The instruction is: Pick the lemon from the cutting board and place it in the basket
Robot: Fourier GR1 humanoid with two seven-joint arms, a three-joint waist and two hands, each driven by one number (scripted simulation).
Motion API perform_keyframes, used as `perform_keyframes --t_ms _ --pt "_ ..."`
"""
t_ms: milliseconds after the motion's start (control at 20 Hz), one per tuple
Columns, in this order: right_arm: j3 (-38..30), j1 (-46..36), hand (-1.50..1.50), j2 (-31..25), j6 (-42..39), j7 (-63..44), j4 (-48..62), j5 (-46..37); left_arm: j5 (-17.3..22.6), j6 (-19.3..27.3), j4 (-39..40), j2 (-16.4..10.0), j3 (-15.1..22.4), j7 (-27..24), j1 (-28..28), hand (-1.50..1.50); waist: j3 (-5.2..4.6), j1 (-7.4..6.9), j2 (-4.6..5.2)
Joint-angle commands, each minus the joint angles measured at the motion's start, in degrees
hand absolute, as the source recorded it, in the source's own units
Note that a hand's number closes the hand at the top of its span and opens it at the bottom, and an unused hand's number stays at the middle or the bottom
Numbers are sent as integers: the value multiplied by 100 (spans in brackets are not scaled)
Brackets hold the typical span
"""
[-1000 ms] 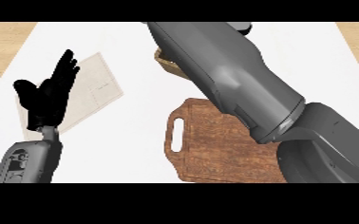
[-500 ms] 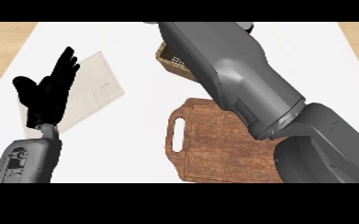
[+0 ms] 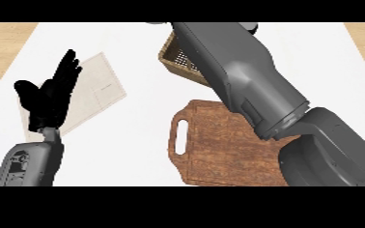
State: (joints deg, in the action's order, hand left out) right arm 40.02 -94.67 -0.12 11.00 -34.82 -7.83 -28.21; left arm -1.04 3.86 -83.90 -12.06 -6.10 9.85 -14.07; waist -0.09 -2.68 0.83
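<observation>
The wicker basket (image 3: 179,58) stands at the back of the white counter, its right side hidden under my right forearm (image 3: 242,77). That forearm runs from the lower right up to the view's top edge, and the right hand lies beyond that edge. In front of the basket is the wooden cutting board (image 3: 221,154), handle slot to the left; its bare part holds nothing. No lemon shows anywhere. My left hand (image 3: 50,96) rests open at the left, fingers up.
A pale thin mat (image 3: 100,89) lies flat on the counter behind the left hand. The counter's wooden edges show at the far left (image 3: 14,43) and the far right (image 3: 355,34).
My right forearm has shifted a little to the right, uncovering more of the basket's left side. The left hand has stayed still.
</observation>
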Motion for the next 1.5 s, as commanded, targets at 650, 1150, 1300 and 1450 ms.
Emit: perform_keyframes --t_ms 650,1150,1300,1450 --pt "-165 168 150 -172 -312 354 390 -320 -206 94 -143 151 170 -30 180 0 4 -18 8" --pt "-405 328 150 10 -613 227 279 -300 -32 40 38 97 -54 38 -37 0 3 24 -3" --pt "-550 579 150 -74 -650 300 249 -211 3 -96 -65 -41 -118 -71 157 0 5 84 -28" --pt "-665 313 150 -35 -976 -50 459 -151 32 -151 84 -62 -144 -107 22 0 1 19 4"
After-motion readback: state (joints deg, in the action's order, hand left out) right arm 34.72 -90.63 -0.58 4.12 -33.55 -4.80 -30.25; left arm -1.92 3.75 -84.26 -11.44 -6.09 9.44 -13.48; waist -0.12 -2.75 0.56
